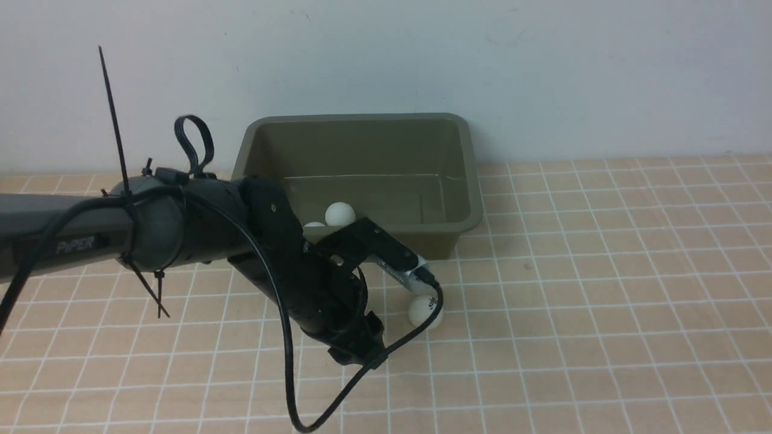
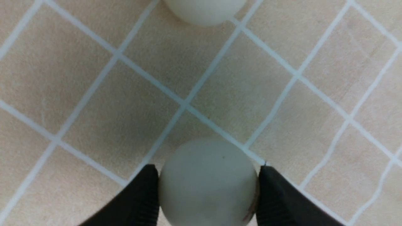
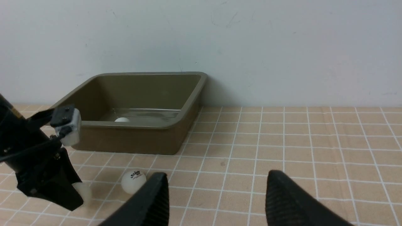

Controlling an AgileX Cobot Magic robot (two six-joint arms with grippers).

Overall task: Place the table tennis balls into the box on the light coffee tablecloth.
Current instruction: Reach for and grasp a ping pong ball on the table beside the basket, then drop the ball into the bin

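The olive-green box [image 1: 357,118] stands at the back of the light coffee tablecloth [image 1: 603,313], against the wall. Two white table tennis balls [image 1: 340,214] lie in it near its front left. My left gripper [image 2: 207,169] points down at the cloth in front of the box. It is shut on a third ball [image 2: 207,185], with both fingers touching its sides; the wrist hides this ball in the front view. A fourth ball [image 1: 425,312] with a logo lies on the cloth just beside it. My right gripper [image 3: 216,177] is open and empty, high over the cloth.
The white wall runs right behind the box [image 3: 141,125]. The left arm's black cable [image 1: 289,386] loops down toward the cloth's front. The loose ball also shows in the right wrist view [image 3: 133,181], close to the left gripper's fingers [image 3: 53,191].
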